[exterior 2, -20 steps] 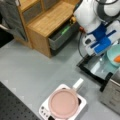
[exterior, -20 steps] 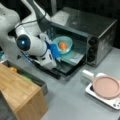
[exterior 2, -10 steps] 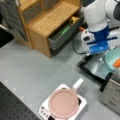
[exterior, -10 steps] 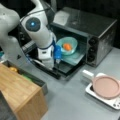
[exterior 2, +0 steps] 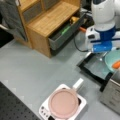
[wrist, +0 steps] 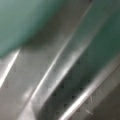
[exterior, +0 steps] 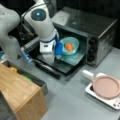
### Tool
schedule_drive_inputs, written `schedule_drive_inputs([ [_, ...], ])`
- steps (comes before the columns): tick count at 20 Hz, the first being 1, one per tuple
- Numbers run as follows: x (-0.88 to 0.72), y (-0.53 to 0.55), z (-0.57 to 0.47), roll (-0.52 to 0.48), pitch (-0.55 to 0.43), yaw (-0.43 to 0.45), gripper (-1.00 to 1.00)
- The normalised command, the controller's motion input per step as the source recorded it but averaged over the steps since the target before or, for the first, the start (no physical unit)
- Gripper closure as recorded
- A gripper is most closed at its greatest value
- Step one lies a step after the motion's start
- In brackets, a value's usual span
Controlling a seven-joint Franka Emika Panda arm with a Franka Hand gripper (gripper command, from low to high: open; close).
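Only up close: teal bowl (wrist: pixel 22 22), gripper unseen.

Both front views look down on the toaster oven (exterior: pixel 82 37) (exterior 2: pixel 113 92) from opposite sides; wrist view presses close.

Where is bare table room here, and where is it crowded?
Bare grey table lies between the wooden cabinet, the pink pan and the oven door. Crowded: the claw stands over that door beside the teal bowl holding a carrot.
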Motion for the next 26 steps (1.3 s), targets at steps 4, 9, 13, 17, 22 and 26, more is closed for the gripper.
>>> schedule_drive_inputs([
  [4,0.0,-0.08,0.2,-0.123,0.067,0.064,-1.0],
  [9,0.01,-0.11,0.35,-0.133,0.12,0.065,-1.0],
  [13,0.11,-0.09,0.33,-0.121,0.134,0.043,-1.0],
  [17,0.23,-0.04,0.19,-0.12,0.138,0.029,-1.0],
  [22,0.34,0.05,0.17,-0.131,0.177,-0.031,-1.0],
  [26,0.47,0.17,0.13,-0.14,0.153,-0.141,-1.0],
])
